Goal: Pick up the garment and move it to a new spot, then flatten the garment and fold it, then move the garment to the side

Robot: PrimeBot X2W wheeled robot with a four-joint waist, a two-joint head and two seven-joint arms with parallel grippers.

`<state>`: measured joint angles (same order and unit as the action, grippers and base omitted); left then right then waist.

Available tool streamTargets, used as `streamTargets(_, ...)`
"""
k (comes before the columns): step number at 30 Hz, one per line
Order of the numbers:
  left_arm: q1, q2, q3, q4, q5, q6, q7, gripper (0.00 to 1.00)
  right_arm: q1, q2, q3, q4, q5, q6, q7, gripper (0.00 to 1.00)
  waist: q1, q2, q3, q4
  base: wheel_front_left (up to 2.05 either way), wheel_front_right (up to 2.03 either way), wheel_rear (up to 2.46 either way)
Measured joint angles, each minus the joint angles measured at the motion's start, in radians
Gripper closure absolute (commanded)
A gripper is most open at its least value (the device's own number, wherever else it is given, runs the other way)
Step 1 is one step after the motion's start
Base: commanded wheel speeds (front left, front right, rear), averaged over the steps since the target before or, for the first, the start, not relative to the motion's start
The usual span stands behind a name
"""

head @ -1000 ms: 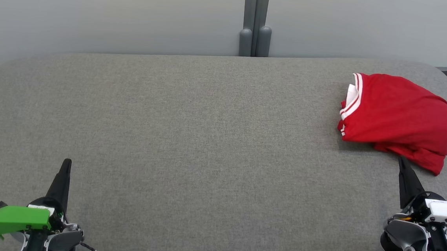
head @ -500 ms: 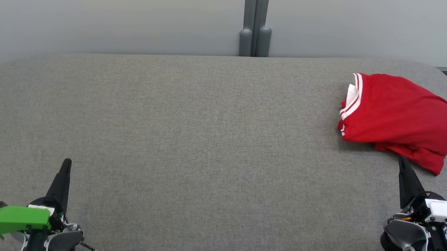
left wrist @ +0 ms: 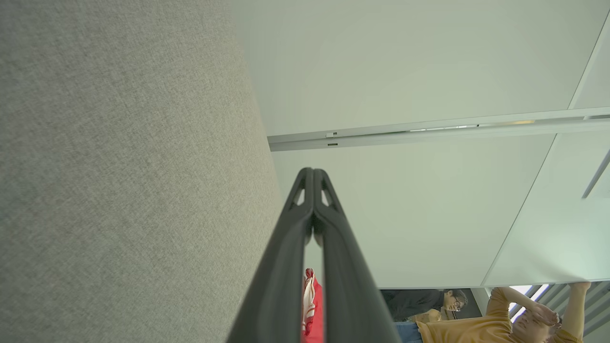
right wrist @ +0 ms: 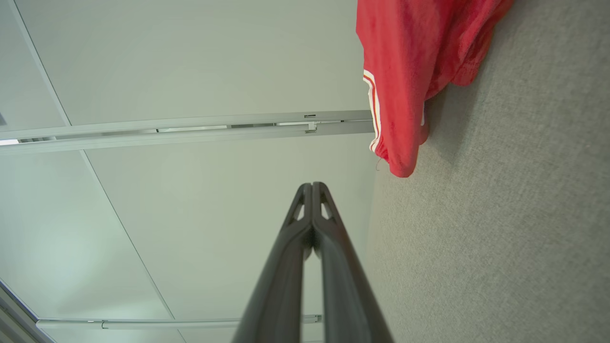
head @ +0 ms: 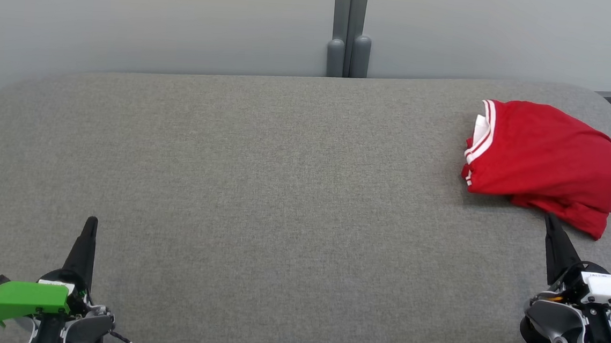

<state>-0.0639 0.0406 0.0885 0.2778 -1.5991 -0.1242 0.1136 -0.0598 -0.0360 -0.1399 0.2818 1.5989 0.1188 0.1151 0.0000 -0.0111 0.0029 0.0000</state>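
The garment (head: pixel 545 161), red with white stripes along one edge, lies folded in a compact bundle at the far right of the grey table (head: pixel 283 180). In the right wrist view the garment (right wrist: pixel 414 71) sits ahead of the fingers, and a sliver of the garment (left wrist: pixel 312 309) shows between the fingers in the left wrist view. My right gripper (head: pixel 548 216) is shut and empty, its tip just short of the bundle's near edge. My left gripper (head: pixel 91 221) is shut and empty at the lower left, far from the cloth. Both closed tips show in the wrist views (left wrist: pixel 313 170) (right wrist: pixel 312 184).
Pale wall panels stand behind the table, with a grey post (head: pixel 349 40) at the middle of the far edge. Two people (left wrist: pixel 476 309) show at the lower right of the left wrist view. The table's corners are rounded.
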Motion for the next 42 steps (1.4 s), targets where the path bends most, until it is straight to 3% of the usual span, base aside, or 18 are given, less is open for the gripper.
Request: streamTargets(42,0.000,0.000,0.000,0.000,0.000,0.000,0.000,1.00,0.000,0.000,0.000,-0.001,0.000,0.000,0.000,1.00,0.0000,0.0000,0.000,0.000,0.00,0.00,0.00)
